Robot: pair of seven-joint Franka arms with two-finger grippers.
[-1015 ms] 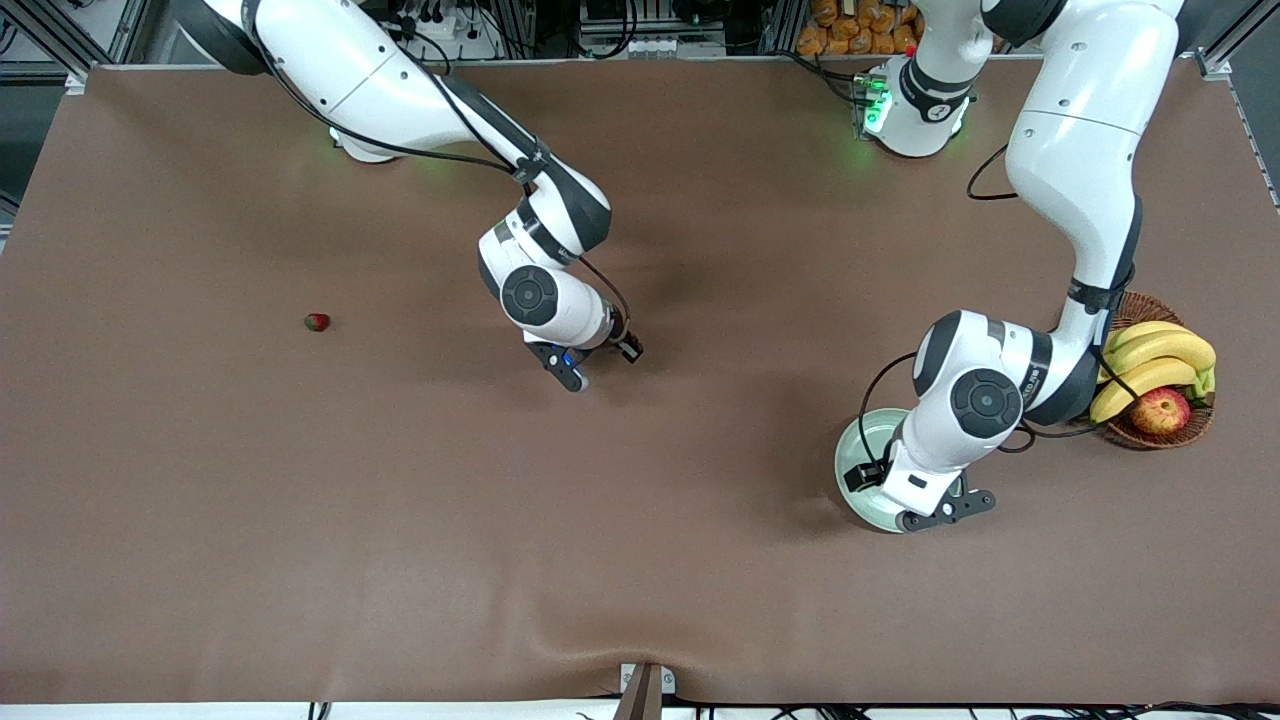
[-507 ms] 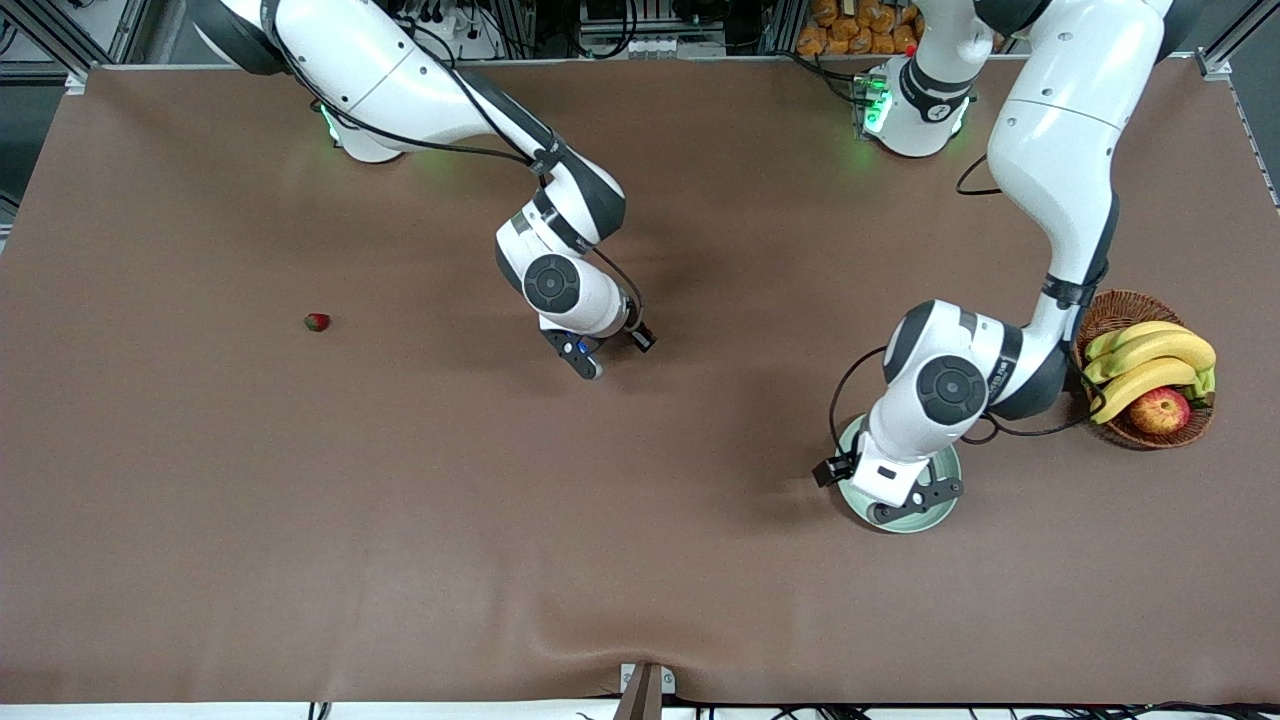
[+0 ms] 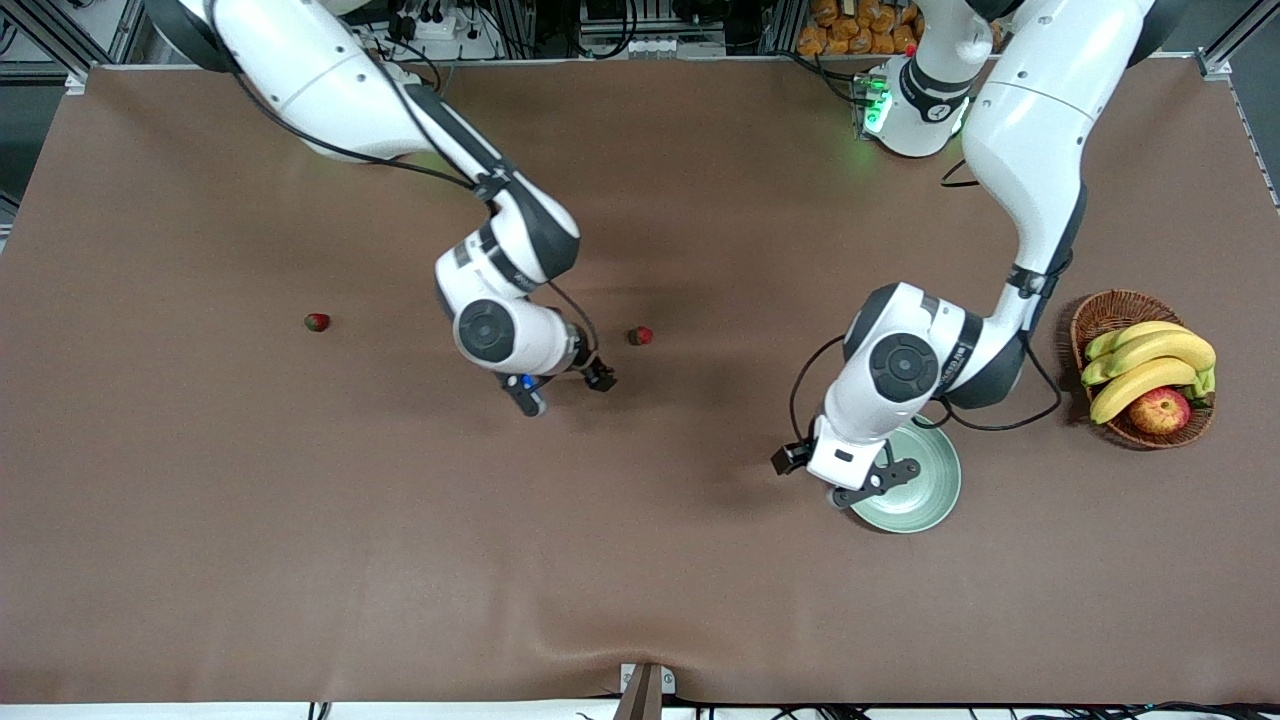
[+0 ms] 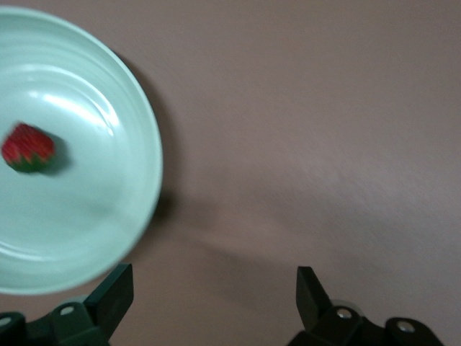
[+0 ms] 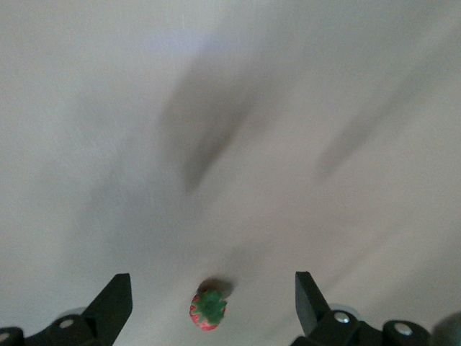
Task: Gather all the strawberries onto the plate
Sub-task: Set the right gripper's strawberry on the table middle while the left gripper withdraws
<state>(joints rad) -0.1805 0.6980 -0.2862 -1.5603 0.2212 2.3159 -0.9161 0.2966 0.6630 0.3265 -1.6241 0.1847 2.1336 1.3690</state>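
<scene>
Counting progress, I see one strawberry (image 4: 27, 148) in the plate (image 3: 925, 500) and two on the bench (image 3: 640, 560), one (image 3: 640, 336) clear of my empty, wide-open right tool (image 5: 213, 306) fingers, the other (image 3: 317, 322) nearer the right arm's end, while my left tool (image 3: 862, 487), empty and wide open, hangs over the plate's rim.

Bare table (image 3: 300, 520) around strawberries (image 3: 640, 336), left claw (image 3: 868, 484) seemingly overhanging plate (image 3: 925, 500)

Strawberry (image 5: 208, 311) clear of open jaws

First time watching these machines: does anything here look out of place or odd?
Two strawberries lie loose on the brown table, apart from each other, while one strawberry is in the plate. Nothing looks spilled or damaged.
</scene>
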